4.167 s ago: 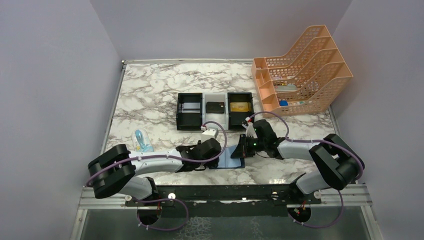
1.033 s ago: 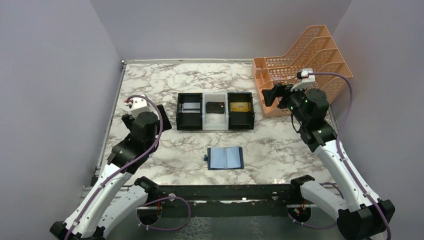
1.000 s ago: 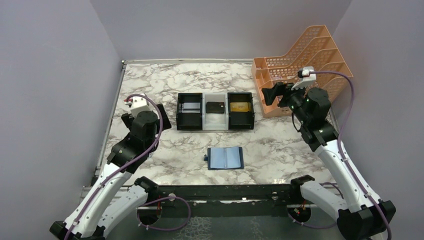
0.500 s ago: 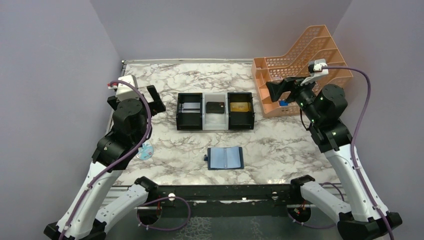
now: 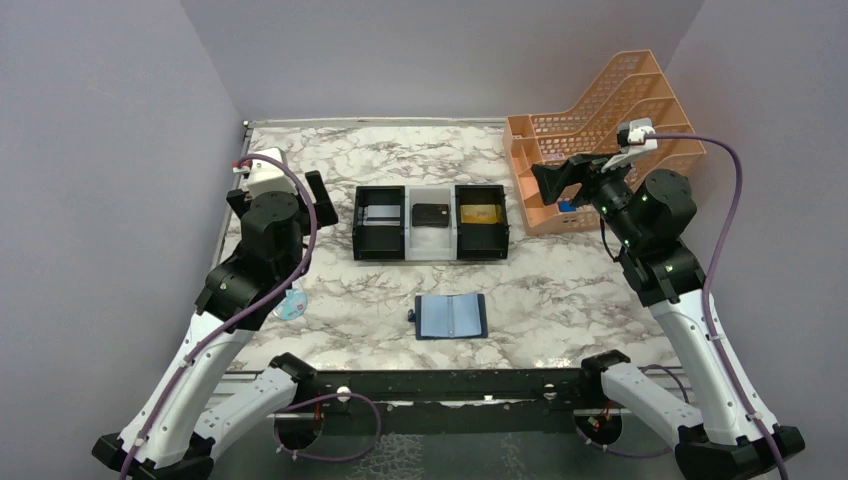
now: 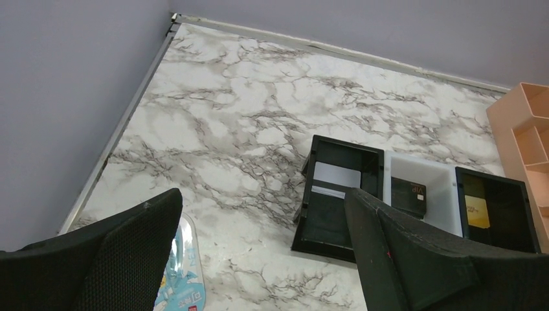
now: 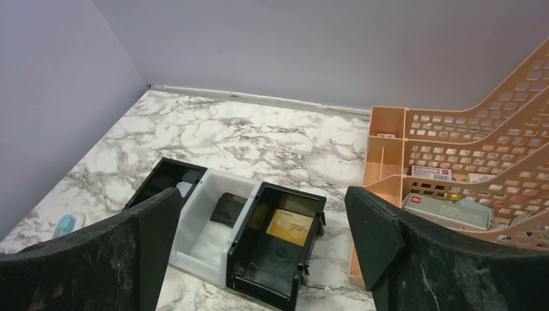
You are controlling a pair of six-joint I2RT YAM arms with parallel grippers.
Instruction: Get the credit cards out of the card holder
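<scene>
Lying open just in front of the trays (image 5: 380, 250), the holder (image 5: 451, 316) is well apart from both arms. A grey card (image 5: 380, 213), a black card (image 5: 431, 213) and a gold card (image 5: 480, 212) sit one per tray. The left gripper (image 6: 262, 201), left of the trays, and the right gripper (image 7: 262, 194), right of them, hang raised, jaws spread wide, holding nothing.

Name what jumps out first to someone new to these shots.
The navy card holder lies open and flat at front centre. Behind it sits a row of three trays, holding a silver card, a black card and a gold card. Left arm and right arm hang high at the sides, jaws wide open and empty.
</scene>
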